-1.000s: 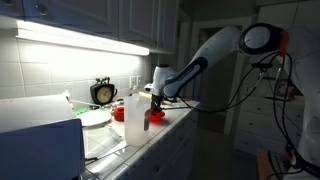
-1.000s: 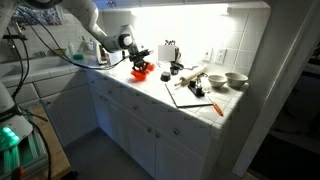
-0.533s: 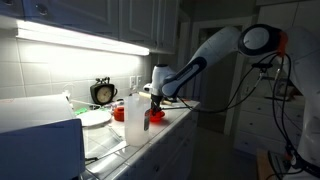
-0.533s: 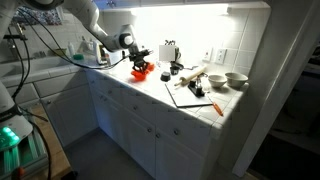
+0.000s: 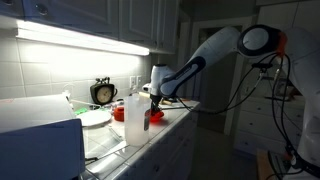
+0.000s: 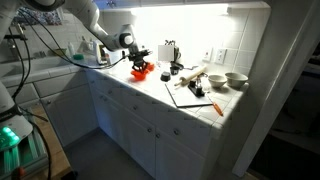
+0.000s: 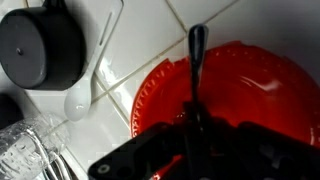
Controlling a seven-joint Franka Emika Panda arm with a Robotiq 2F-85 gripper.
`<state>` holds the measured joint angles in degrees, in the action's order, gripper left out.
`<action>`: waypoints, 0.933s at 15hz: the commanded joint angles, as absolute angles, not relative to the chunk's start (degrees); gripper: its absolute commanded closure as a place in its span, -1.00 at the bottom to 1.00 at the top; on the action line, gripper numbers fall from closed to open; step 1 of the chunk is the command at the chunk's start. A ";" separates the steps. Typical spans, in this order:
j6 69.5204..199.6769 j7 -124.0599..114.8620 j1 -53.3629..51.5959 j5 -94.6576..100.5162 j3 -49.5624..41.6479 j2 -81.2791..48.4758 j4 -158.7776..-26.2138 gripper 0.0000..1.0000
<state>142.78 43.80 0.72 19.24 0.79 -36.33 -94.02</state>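
My gripper [image 7: 193, 125] hangs just above a red bowl [image 7: 245, 85] on the white tiled counter. It is shut on a thin dark utensil [image 7: 196, 55], which points out from between the jaws over the bowl's inside. I cannot make out the utensil's working end. In both exterior views the gripper [image 5: 153, 99] [image 6: 140, 61] is low over the red bowl [image 5: 158, 117] [image 6: 142, 73], with the white arm reaching in from the side.
A black round cup [image 7: 40, 48], a white spoon [image 7: 80, 95] and a clear glass [image 7: 28, 150] sit beside the bowl. A clear bottle [image 5: 135, 120] stands close to the gripper. Farther along the counter are a board [image 6: 195, 93], a rolling pin [image 6: 190, 77] and two bowls [image 6: 236, 79].
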 commanded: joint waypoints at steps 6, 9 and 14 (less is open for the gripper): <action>140.48 42.41 2.32 14.56 3.50 -38.50 -90.75 0.97; 139.77 42.27 2.77 12.68 4.08 -38.62 -90.23 0.97; 140.31 42.26 3.62 9.78 4.99 -39.00 -89.71 0.97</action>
